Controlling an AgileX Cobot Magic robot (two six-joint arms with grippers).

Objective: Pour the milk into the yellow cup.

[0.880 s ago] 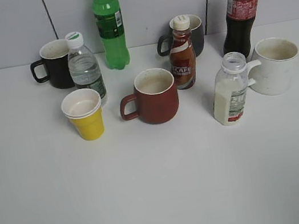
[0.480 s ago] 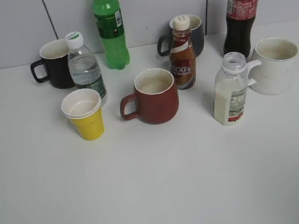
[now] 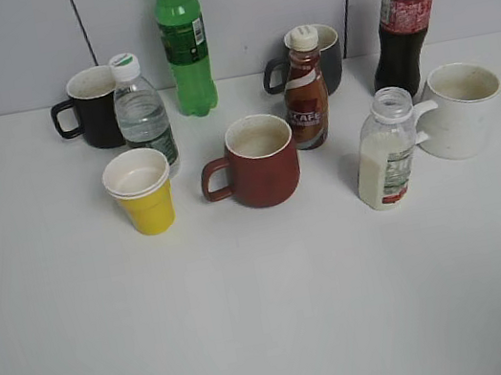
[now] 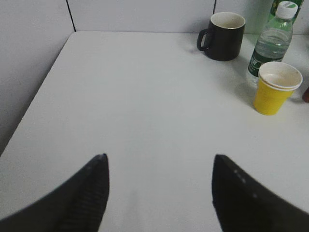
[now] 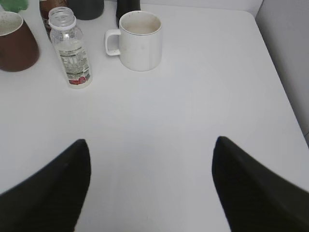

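Nothing is moving since before: the milk (image 3: 385,157) is standing right of the red mug (image 3: 259,161), the yellow cup (image 3: 141,190) left, both grippers' fingers (image 4: 91,193) (image 5: 58,188) spread, empty.

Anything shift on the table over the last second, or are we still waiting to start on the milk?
Nothing visibly changed. The milk bottle stands upright beside the white mug, the yellow cup sits in front of the water bottle, and neither arm shows in the exterior view. In the wrist views both the left gripper and the right gripper are open over bare table, holding nothing.
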